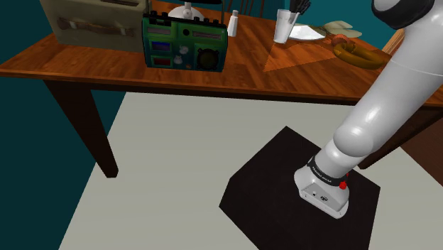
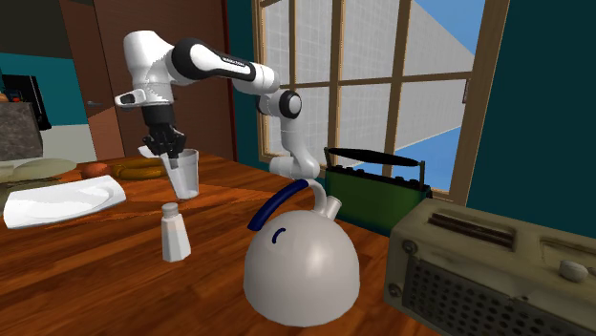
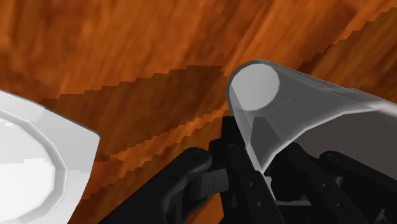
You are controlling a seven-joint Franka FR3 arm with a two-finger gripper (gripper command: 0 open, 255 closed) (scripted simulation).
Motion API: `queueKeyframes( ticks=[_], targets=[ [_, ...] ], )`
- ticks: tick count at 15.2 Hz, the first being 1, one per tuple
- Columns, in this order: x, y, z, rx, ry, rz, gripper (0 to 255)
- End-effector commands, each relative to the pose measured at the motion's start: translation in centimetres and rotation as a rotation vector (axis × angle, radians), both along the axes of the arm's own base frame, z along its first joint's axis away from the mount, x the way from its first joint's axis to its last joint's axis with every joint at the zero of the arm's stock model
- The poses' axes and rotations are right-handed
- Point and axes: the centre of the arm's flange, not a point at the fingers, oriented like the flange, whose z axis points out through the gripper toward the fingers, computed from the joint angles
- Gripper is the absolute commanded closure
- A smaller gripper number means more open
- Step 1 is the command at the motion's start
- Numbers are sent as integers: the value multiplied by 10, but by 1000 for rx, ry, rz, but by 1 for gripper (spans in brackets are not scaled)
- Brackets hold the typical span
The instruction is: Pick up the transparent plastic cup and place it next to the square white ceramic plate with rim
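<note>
Shoulder view: clear cup (image 1: 285, 27) upright at far side of wooden table (image 1: 106, 64), just beside white square plate (image 1: 310, 33). Black gripper (image 1: 299, 6) comes down onto cup rim. Green radio (image 1: 184, 44) well toward view's left.

Second exterior view: gripper (image 2: 169, 153) pinching cup (image 2: 183, 177) at rim. Plate (image 2: 62, 202) near, on view's left. Salt shaker (image 2: 174, 234) and white kettle (image 2: 301, 267) nearer camera.

Wrist view: fingers (image 3: 240, 167) clasp cup (image 3: 299, 114) wall, its round base toward table. Plate corner (image 3: 32, 159) close by.
</note>
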Motion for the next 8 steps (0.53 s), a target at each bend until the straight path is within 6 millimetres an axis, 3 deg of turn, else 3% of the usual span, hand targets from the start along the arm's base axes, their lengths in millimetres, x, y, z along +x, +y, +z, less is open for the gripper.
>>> queueKeyframes(
  ticks=[1, 8],
  targets=[
    [-1, 0, -10, 0, -1, 0, 255],
    [-1, 0, -16, 0, -1, 0, 255]
  ],
)
